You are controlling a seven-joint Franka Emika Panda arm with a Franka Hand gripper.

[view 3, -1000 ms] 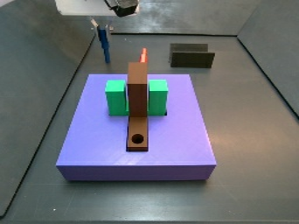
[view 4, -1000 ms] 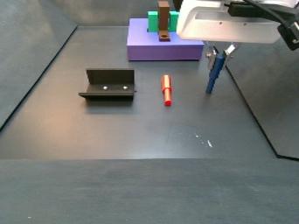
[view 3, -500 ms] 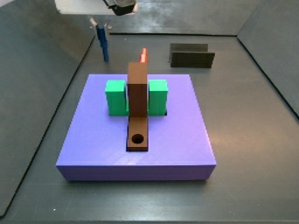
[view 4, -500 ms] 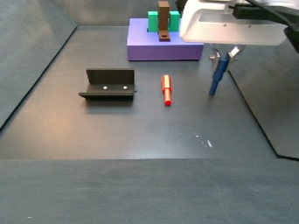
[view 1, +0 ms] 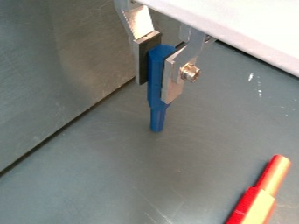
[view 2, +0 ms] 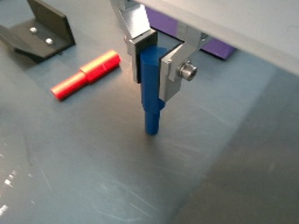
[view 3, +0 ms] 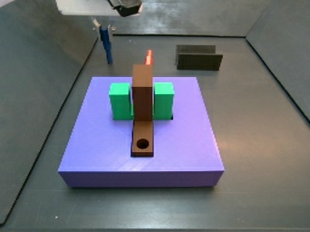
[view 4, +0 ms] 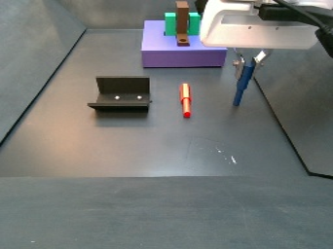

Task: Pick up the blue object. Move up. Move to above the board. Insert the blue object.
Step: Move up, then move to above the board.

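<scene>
The blue object (view 1: 158, 96) is a slim bright-blue peg standing upright, its lower end at or just above the grey floor. It shows in both wrist views (view 2: 152, 92) and both side views (view 3: 108, 42) (view 4: 240, 83). My gripper (view 1: 160, 66) is shut on its upper part, one pad on each side; it also shows in a wrist view (view 2: 158, 63) and in both side views (view 3: 107, 27) (view 4: 244, 58). The board (view 3: 143, 107) is a long brown plank with a round hole near its near end, standing between green blocks (view 3: 121, 101) on the purple slab (view 3: 143, 145), away from my gripper.
A thin red stick (view 4: 185, 98) lies on the floor beside the peg and shows in both wrist views (view 2: 86, 74) (view 1: 260, 191). The dark fixture (view 4: 120, 93) stands on the floor, also seen in a side view (view 3: 198, 58). Grey walls ring the floor.
The gripper and the blue peg have moved very slightly sideways; otherwise nothing has visibly moved.
</scene>
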